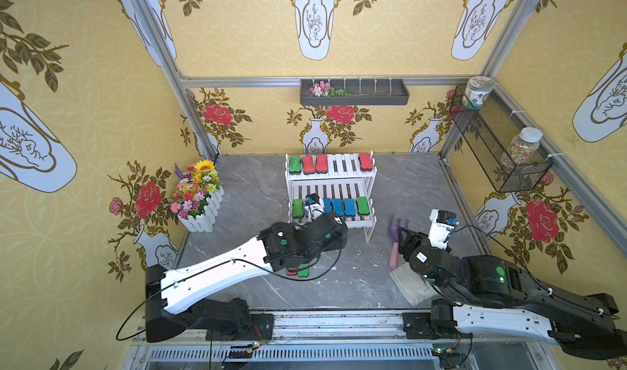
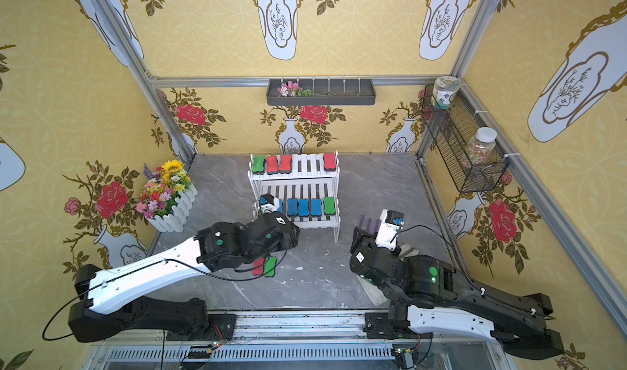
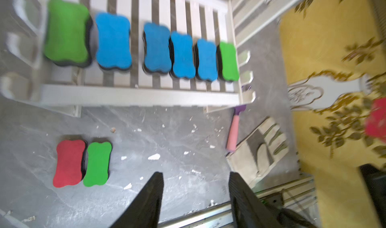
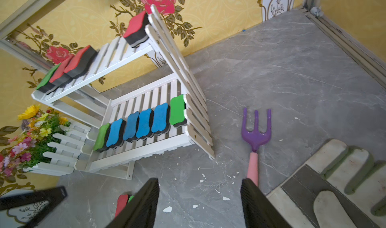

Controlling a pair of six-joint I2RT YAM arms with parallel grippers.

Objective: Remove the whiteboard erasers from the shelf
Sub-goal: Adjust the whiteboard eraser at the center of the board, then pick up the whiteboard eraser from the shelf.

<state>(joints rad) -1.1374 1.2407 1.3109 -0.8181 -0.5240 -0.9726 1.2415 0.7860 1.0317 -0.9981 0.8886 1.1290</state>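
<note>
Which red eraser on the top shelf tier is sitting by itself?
The red eraser at the right end in both top views. Bare slats separate it from the other two reds, packed beside a green eraser at the left end.

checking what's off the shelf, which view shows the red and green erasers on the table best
The left wrist view shows the red eraser and green eraser whole, side by side. Both top views have the left arm covering part; right wrist catches a sliver.
</note>
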